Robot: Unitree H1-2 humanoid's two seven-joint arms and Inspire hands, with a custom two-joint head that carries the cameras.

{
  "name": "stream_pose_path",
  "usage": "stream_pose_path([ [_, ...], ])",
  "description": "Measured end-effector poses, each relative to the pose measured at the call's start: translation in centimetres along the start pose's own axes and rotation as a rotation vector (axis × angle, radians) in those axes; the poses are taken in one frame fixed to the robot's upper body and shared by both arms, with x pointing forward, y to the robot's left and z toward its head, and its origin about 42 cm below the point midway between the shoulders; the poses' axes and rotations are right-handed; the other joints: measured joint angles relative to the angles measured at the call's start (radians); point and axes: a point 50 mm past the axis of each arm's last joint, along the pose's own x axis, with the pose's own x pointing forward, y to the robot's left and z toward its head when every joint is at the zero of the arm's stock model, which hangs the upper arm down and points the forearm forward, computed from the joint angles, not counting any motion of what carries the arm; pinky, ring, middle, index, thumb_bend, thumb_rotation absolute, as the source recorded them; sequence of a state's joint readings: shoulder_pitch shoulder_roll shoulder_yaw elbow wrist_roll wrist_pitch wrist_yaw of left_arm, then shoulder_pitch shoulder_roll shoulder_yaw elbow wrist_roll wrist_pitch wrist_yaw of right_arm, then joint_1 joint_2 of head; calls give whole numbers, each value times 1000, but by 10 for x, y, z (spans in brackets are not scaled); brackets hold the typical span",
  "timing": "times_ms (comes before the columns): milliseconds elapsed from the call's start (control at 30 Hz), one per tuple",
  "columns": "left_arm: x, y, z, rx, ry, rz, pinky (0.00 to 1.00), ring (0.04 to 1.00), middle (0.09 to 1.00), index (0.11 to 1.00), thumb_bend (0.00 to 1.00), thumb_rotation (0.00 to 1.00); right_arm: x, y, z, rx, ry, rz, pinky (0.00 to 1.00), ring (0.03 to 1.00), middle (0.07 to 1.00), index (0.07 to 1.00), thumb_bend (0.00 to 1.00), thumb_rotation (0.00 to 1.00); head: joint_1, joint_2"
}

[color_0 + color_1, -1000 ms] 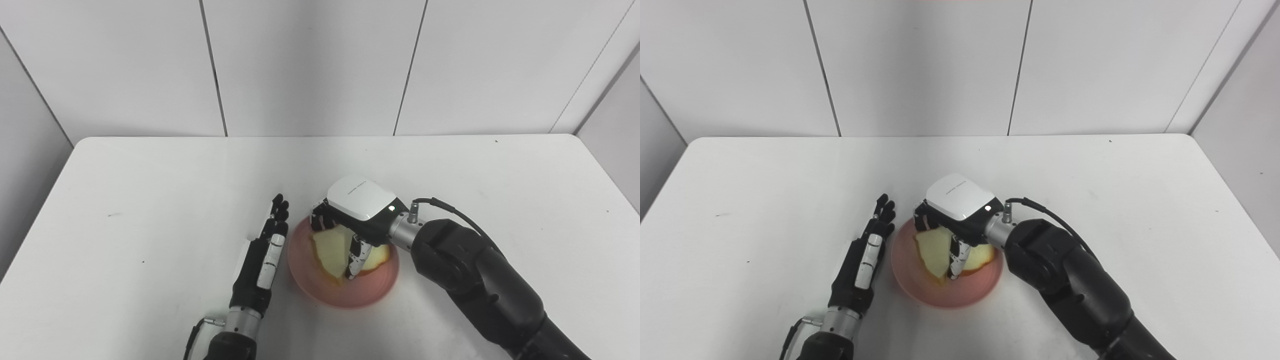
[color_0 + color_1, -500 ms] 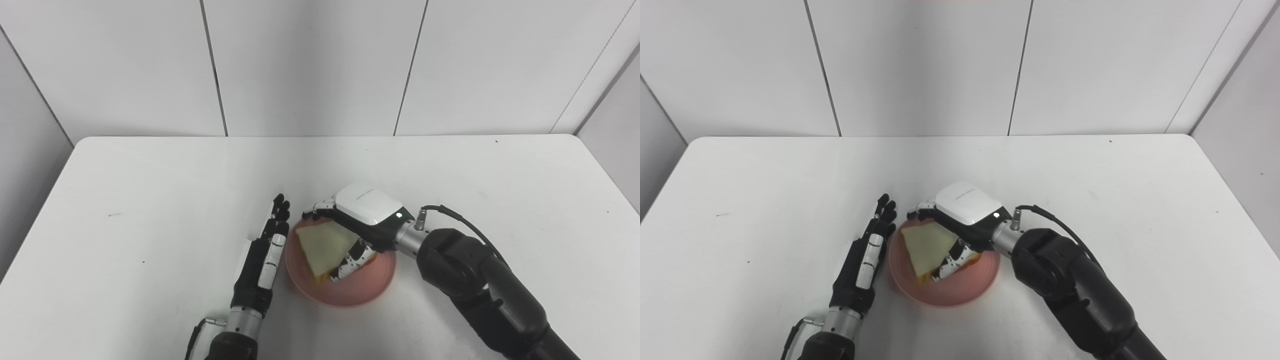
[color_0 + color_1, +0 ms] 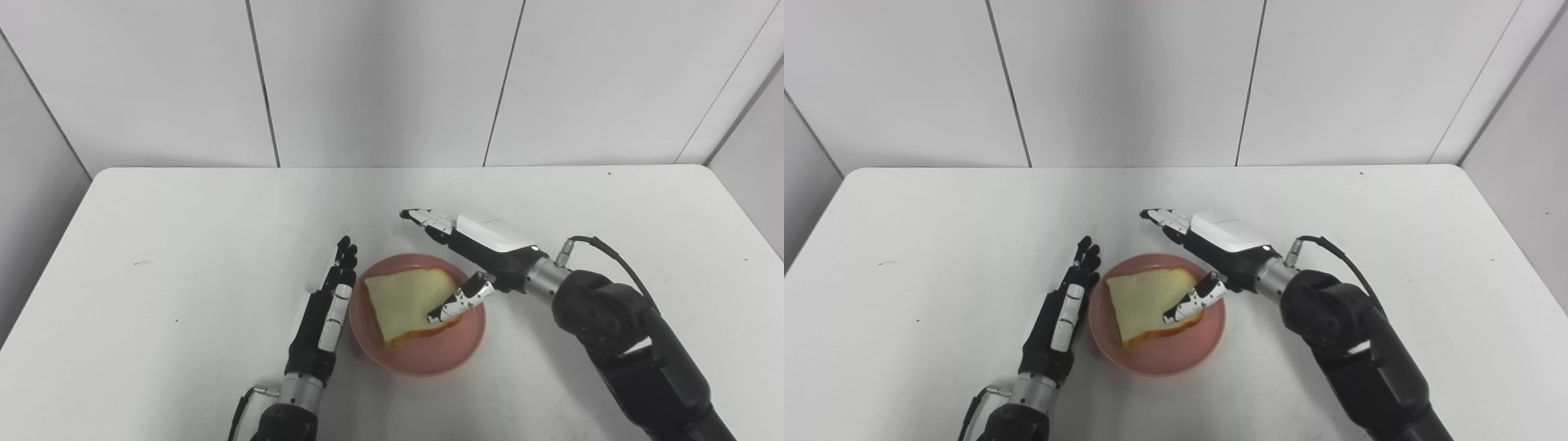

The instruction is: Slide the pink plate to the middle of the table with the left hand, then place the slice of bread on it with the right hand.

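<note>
While the slice of bread [image 3: 404, 299] lies on the pink plate [image 3: 422, 358], the spread, empty right hand [image 3: 484, 251] overlaps its corner; the left hand [image 3: 324, 309], fingers straight, holds nothing beside the rim.

Bright, even overhead light, soft faint shadows, sharp focus, no glare.

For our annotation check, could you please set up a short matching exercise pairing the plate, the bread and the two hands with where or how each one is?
Things:
1. pink plate
2. slice of bread
3. left hand
4. right hand

States:
A. open, fingers spread above the plate's far rim
B. lying flat on the plate
C. on the table, holding the bread
D. open, straight alongside the plate's left edge

Pairs: 1-C, 2-B, 3-D, 4-A
</note>
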State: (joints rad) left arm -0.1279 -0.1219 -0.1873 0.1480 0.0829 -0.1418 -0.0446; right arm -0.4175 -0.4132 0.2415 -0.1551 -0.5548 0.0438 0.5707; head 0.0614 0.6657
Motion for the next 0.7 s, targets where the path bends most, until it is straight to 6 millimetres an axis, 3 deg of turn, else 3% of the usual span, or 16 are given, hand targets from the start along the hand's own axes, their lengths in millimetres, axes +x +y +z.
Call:
stream_pose_path([
  [200, 1, 1, 0, 0, 0, 9, 1000, 1000, 1000, 1000, 621, 1000, -24, -3, -19, 187, 20, -132, 928, 1000, 1000, 1000, 1000, 290, 5, 2],
  [267, 1, 1, 0, 0, 0, 12, 1000, 1000, 1000, 1000, 637, 1000, -33, 3, -28, 314, 15, -252, 974, 1000, 1000, 1000, 973, 411, 5, 2],
  [300, 1, 1, 0, 1, 0, 15, 1000, 1000, 1000, 1000, 639, 1000, -37, 10, -32, 390, 17, -333, 978, 1000, 1000, 1000, 968, 422, 5, 2],
  [400, 1, 2, 0, 18, 0, 34, 1000, 1000, 1000, 1000, 663, 1000, -45, 41, -37, 634, 21, -511, 998, 1000, 1000, 1000, 901, 657, 6, 2],
  [533, 1, 2, 1, 29, -1, 55, 1000, 1000, 1000, 1000, 703, 1000, -55, 83, -31, 890, 16, -567, 1000, 1000, 1000, 1000, 766, 821, 5, 2],
  [700, -1, 4, 3, 39, -9, 71, 1000, 1000, 1000, 1000, 697, 1000, -59, 85, -29, 1024, -49, -676, 1000, 1000, 1000, 1000, 762, 949, 8, 2],
])
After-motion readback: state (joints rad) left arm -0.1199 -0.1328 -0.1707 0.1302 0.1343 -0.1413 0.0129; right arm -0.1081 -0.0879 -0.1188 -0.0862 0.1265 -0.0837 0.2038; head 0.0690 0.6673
